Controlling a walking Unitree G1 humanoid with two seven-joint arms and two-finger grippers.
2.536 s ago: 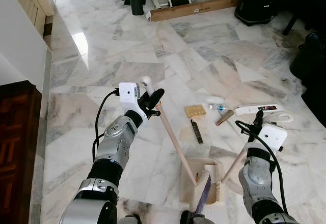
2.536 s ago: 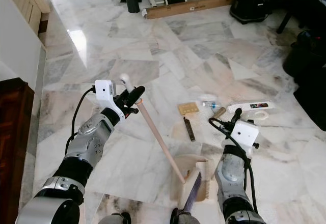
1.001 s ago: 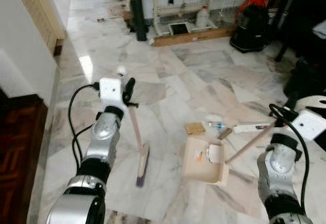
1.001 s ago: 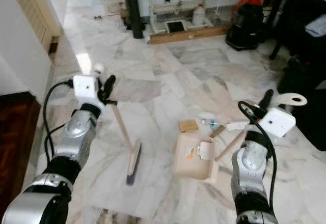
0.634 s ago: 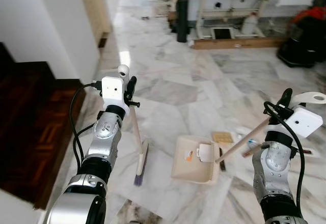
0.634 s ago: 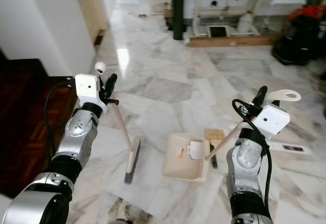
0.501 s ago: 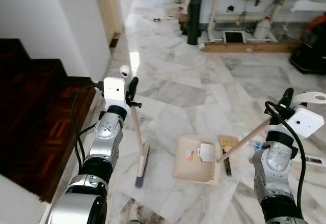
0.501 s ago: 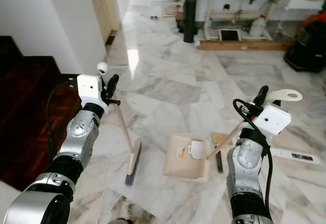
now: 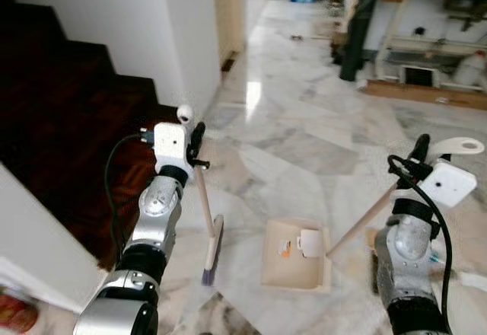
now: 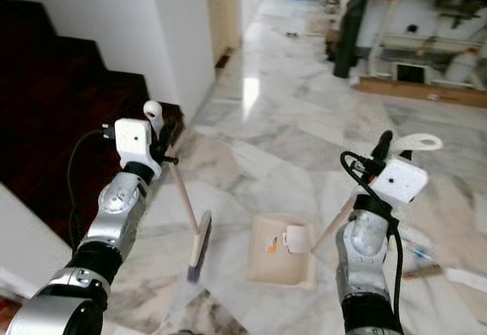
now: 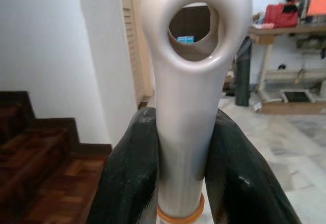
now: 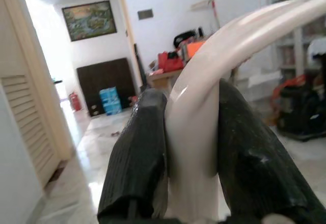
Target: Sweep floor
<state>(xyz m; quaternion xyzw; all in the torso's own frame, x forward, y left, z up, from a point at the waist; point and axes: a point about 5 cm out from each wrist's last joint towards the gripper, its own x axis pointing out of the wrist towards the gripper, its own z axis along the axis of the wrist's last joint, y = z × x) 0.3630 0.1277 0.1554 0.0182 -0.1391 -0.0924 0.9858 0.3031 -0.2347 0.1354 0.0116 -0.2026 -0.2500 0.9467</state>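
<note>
We hold both arms raised and bent, our left gripper [image 9: 195, 138] and right gripper [image 9: 419, 149] each clamped on a handle

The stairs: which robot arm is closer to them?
Left. The left tool, gripping the broom, is beside the stairs. The right tool, holding the dustpan, is farther away.
</note>
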